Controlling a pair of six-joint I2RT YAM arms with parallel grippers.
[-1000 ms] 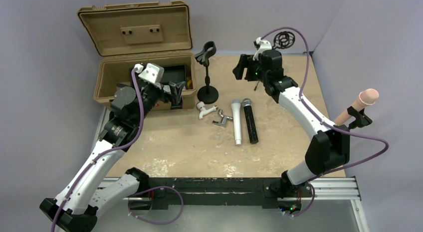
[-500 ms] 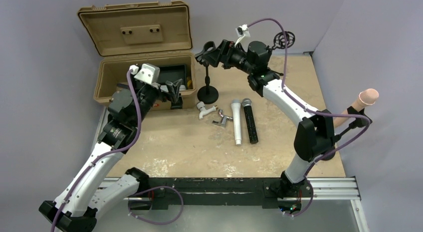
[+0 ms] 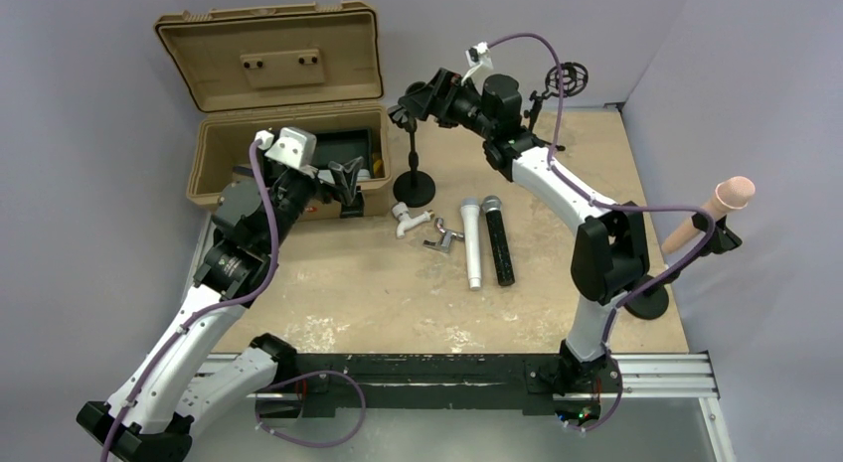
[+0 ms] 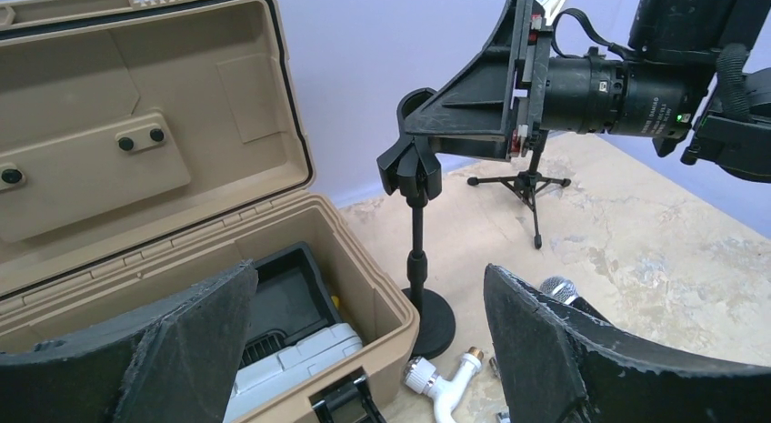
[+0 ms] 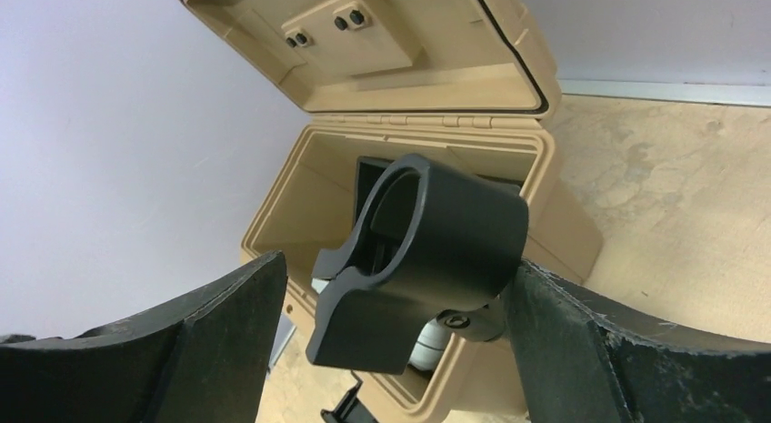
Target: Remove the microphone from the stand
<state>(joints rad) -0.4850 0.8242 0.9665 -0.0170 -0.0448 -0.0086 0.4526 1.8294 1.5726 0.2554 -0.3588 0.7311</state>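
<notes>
A beige-pink microphone [image 3: 726, 199] sits tilted in the clip of a black stand [image 3: 646, 301] at the table's right edge, with no gripper near it. My right gripper [image 3: 418, 100] is far from it, at the back centre. It is open, with its fingers on either side of the empty clip [image 5: 427, 250] of a second black stand [image 3: 414, 191]. The right wrist view [image 5: 400, 270] shows the right finger close against the clip. My left gripper [image 3: 348, 174] is open and empty over the case's front right corner [image 4: 370, 273].
An open tan case [image 3: 288, 84] stands at the back left. A silver microphone [image 3: 472, 241] and a black microphone [image 3: 497, 241] lie side by side mid-table. A white fitting [image 3: 408, 219] and a metal part [image 3: 442, 241] lie beside them. A small tripod mount [image 3: 565, 79] stands at the back.
My right arm has swung left from the back middle of the table, bringing its open gripper around the empty stand's clip. My left arm has barely moved.
</notes>
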